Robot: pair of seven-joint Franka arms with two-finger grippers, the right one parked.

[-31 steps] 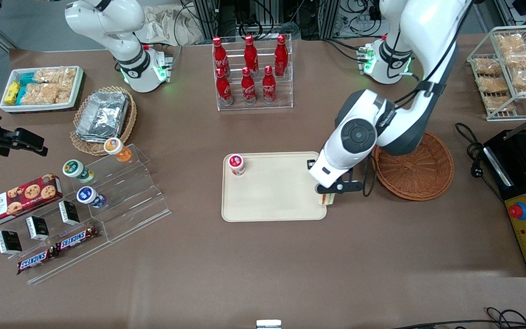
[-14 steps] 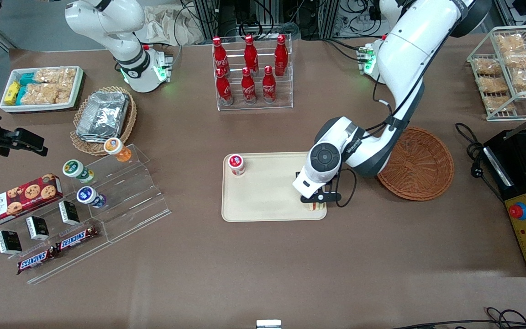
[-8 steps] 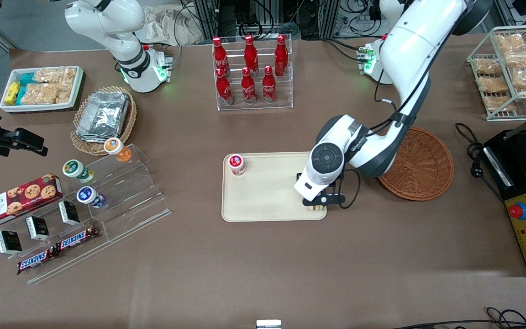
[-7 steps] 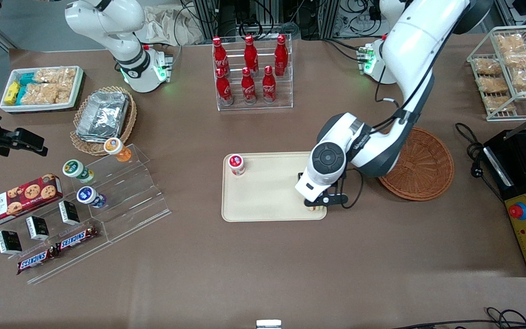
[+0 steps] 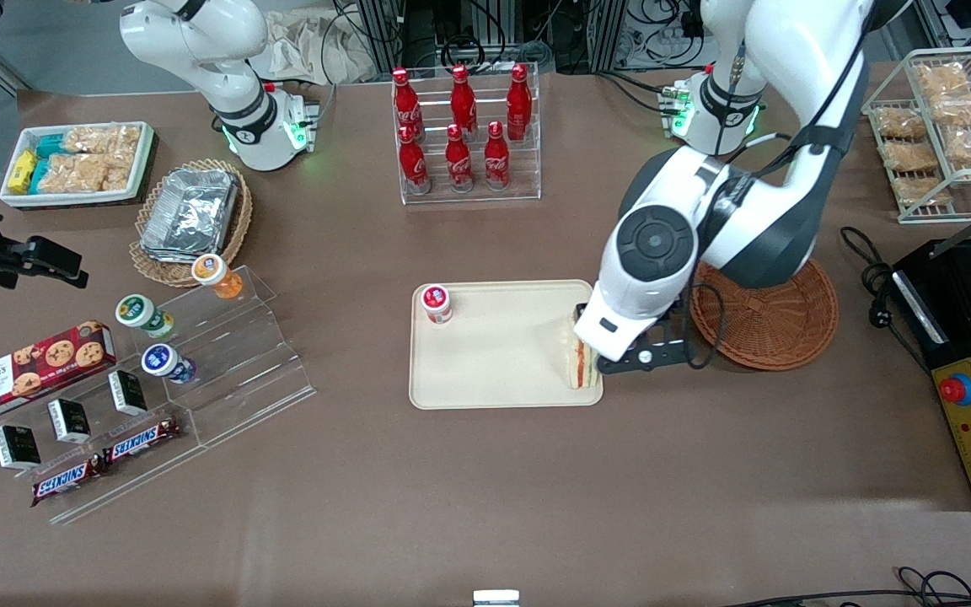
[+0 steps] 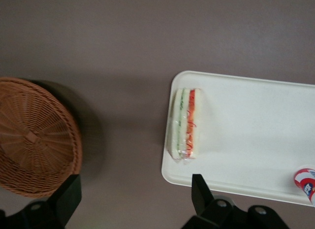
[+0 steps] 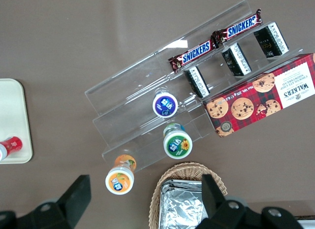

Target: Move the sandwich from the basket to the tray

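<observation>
The sandwich (image 5: 580,364) lies on its side on the cream tray (image 5: 502,358), at the tray's corner nearest the reddish-brown basket (image 5: 776,324). In the left wrist view the sandwich (image 6: 186,123) shows its green, orange and red filling, lying free on the tray (image 6: 256,130). The basket (image 6: 34,135) is empty. My left gripper (image 6: 135,195) is open and empty. It is raised above the bare table between the tray's edge and the basket, clear of the sandwich.
A small red-lidded cup (image 5: 436,302) stands on the tray's corner toward the parked arm. A rack of red bottles (image 5: 464,126) stands farther from the front camera. A black appliance (image 5: 970,354) and a wire snack rack (image 5: 949,126) are at the working arm's end.
The gripper came down onto the tray shut on the sandwich, then let go, rose and drew back toward the basket. The sandwich stays lying on the tray.
</observation>
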